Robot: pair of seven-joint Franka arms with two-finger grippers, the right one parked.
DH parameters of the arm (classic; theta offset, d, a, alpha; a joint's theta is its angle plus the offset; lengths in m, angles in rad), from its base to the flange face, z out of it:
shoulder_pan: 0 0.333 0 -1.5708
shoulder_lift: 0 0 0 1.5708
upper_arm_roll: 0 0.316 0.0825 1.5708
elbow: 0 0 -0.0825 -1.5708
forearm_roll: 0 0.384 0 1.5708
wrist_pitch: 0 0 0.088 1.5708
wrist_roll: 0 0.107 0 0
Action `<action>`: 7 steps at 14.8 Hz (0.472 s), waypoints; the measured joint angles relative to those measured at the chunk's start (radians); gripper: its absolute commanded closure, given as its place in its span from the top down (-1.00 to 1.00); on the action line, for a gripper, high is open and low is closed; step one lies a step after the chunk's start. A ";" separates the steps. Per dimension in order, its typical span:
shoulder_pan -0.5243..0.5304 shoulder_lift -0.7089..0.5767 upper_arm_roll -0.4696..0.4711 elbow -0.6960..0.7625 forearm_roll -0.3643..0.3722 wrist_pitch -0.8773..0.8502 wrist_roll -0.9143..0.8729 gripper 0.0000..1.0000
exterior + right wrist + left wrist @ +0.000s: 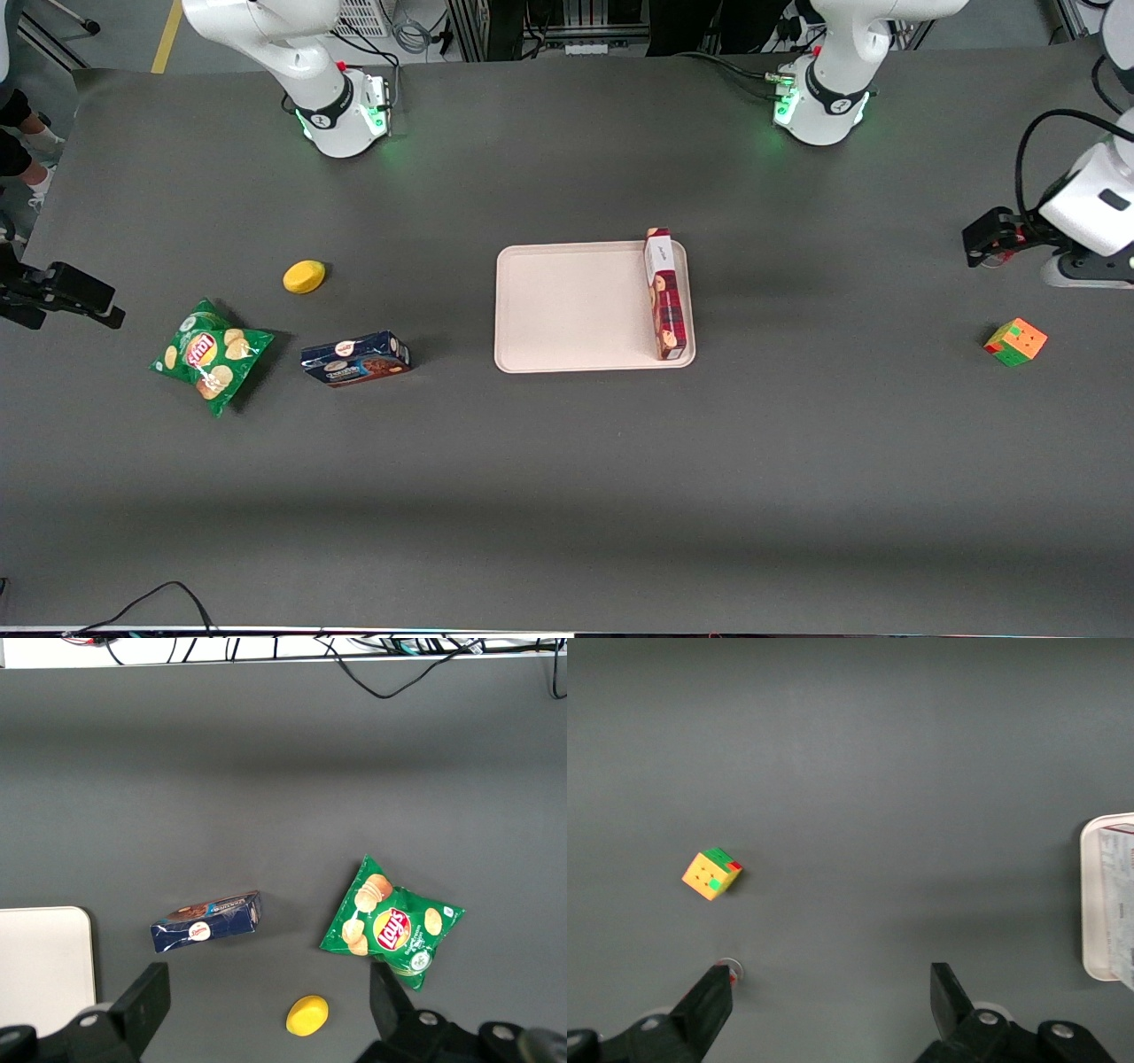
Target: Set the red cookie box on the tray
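Observation:
The red cookie box (669,297) lies on the pale tray (567,306), along the tray's edge toward the working arm's end, its white label end farther from the front camera. The left arm's gripper (979,244) hovers far off toward the working arm's end of the table, well apart from the tray. It is open and empty. In the left wrist view the gripper (833,979) has its fingers spread over bare table. The tray's rim (1090,895) and a strip of the box (1118,904) show at that view's edge.
A multicoloured puzzle cube (1015,341) sits near the gripper, nearer the front camera, and shows in the left wrist view (711,874). Toward the parked arm's end lie a dark blue cookie box (355,358), a green chips bag (211,354) and a yellow round object (304,276).

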 measured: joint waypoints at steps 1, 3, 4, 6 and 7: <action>0.014 0.000 -0.004 -0.004 0.000 0.009 0.024 1.00; 0.073 0.001 -0.055 -0.007 -0.001 0.019 0.050 1.00; 0.111 0.001 -0.100 -0.007 -0.001 0.020 0.053 1.00; 0.143 0.001 -0.152 -0.007 -0.006 0.020 0.053 1.00; 0.144 0.001 -0.160 -0.007 -0.015 0.020 0.053 1.00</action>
